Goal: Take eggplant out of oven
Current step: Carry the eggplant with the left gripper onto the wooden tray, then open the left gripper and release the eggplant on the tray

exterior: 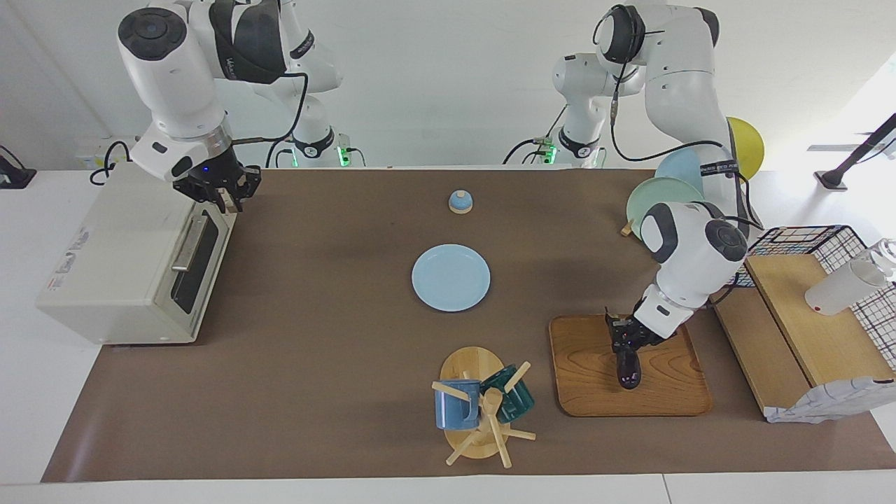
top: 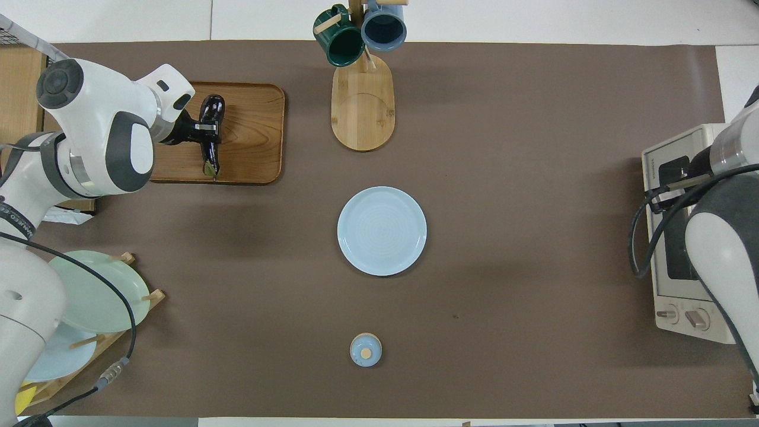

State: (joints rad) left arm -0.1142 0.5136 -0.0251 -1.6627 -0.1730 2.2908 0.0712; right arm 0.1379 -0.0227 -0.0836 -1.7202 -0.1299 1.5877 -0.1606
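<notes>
The left gripper [exterior: 625, 348] is clamped on the eggplant [exterior: 628, 369] at the wooden tray [exterior: 672, 392], well away from the closed oven [exterior: 126, 266]; only release seems left. The right gripper [exterior: 220, 187] hangs over the oven's handle, fingers unclear

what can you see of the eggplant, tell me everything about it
The eggplant is slim, long and glossy, dark purple-black, with a greenish stem end pointing toward the robots. It is out of the oven, lying on or just above the wooden tray at the left arm's end of the table. The left gripper is shut on it around its middle, reaching down from above. Whether it rests fully on the wood cannot be told. Nothing else touches it.
</notes>
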